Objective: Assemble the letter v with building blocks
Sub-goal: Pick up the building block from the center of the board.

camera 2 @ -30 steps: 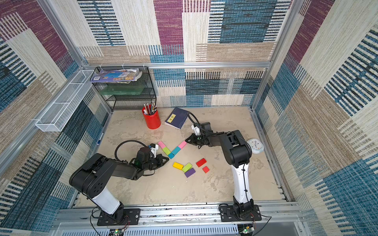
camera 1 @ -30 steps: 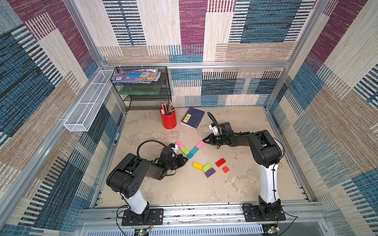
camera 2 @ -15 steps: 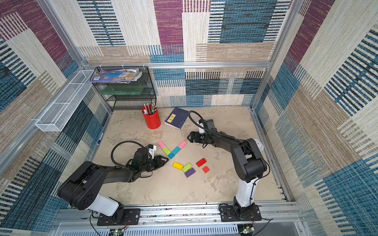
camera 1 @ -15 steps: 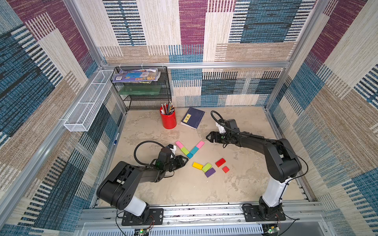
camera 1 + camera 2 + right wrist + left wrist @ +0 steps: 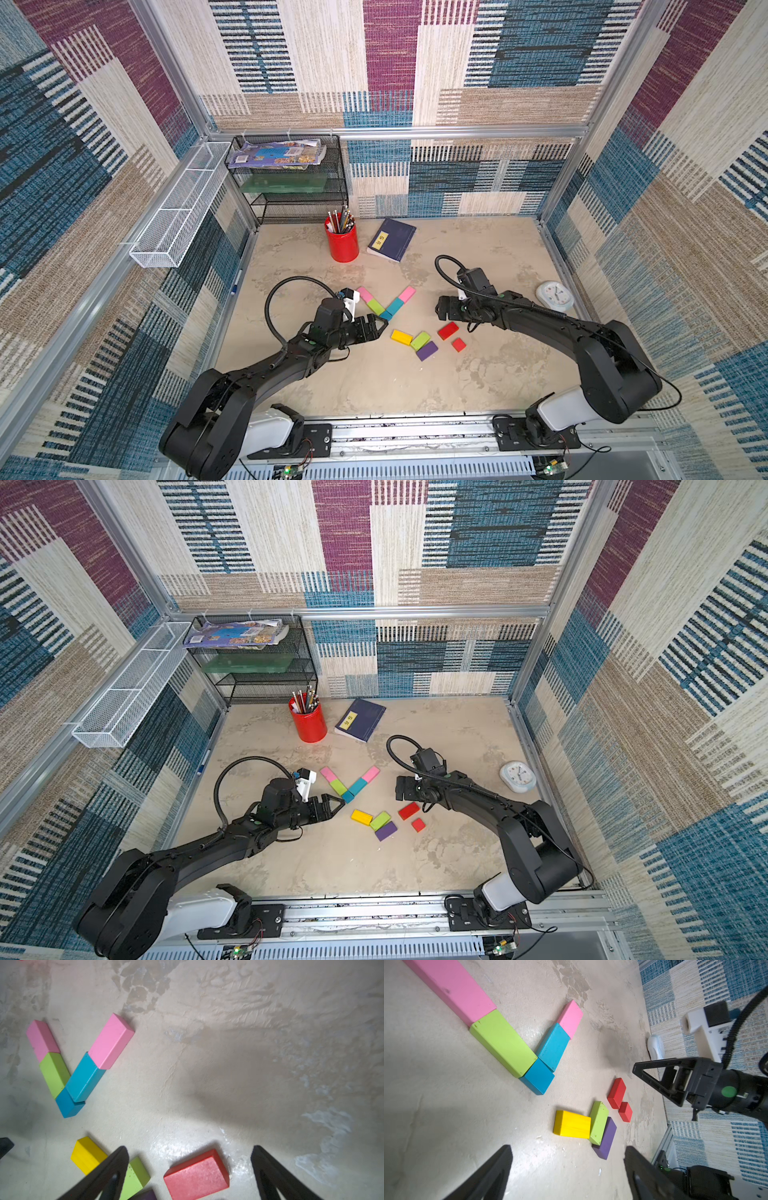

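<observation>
Five building blocks form a V in both top views: pink point(image 5: 365, 294), lime green point(image 5: 375, 306), a small teal square point(image 5: 386, 316), teal point(image 5: 395, 306) and pink point(image 5: 406, 294). Loose blocks lie nearer: yellow point(image 5: 401, 336), lime green point(image 5: 420, 340), purple point(image 5: 427, 351), a red rectangle point(image 5: 448, 331) and a red square point(image 5: 459, 344). My left gripper point(image 5: 380, 326) point(image 5: 568, 1148) stands open and empty, just left of the V's tip. My right gripper point(image 5: 440, 309) point(image 5: 189, 1147) is open, right of the V. The red rectangle point(image 5: 197, 1174) lies on the floor between its fingers, untouched.
A red pencil cup point(image 5: 341, 243) and a navy book point(image 5: 391, 240) stand behind the V. A black wire rack point(image 5: 291, 183) fills the back left corner, with a white mesh basket point(image 5: 178, 212) on the left wall. A small clock point(image 5: 555, 296) lies at the right.
Both grippers have gone from shut to open. The right gripper drew back from the V's right pink block toward the red rectangle. The left gripper rose slightly.
</observation>
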